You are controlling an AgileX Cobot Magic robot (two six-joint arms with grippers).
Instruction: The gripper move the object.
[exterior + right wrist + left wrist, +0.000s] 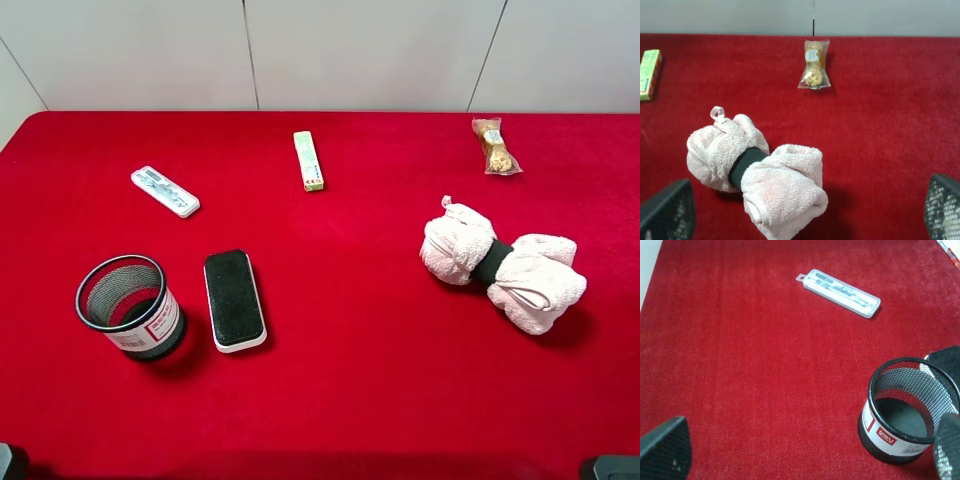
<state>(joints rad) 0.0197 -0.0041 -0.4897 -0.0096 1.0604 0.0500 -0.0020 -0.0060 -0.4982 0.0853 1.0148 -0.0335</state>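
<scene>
The cup stands upright on the red cloth at about 8 o'clock from the middle of the table in the high view, its mouth open upward and its white-and-red label facing front-right. Nothing grips it. Just beside it, at its 3 o'clock, lies the eraser — flat, black face up, white rim showing, close to the cup but not touching.

In the left wrist view the left gripper has its two dark fingers spread wide, one at each lower corner of the picture, with mostly bare cloth between them. The cup sits next to the right finger, on the gap side, and part of that finger overlaps its rim in the picture; whether they touch I cannot tell. Beyond it lies a clear plastic pack, well apart.

The right gripper is also spread apart — fingers at the picture's lower corners, holding nothing. A pink towel roll with a black band lies ahead of them.

In the high view the pack is at the cup's 12 o'clock, a green box at 3 o'clock from it, and a wrapped snack at the far right, at 12 o'clock from the towel.
</scene>
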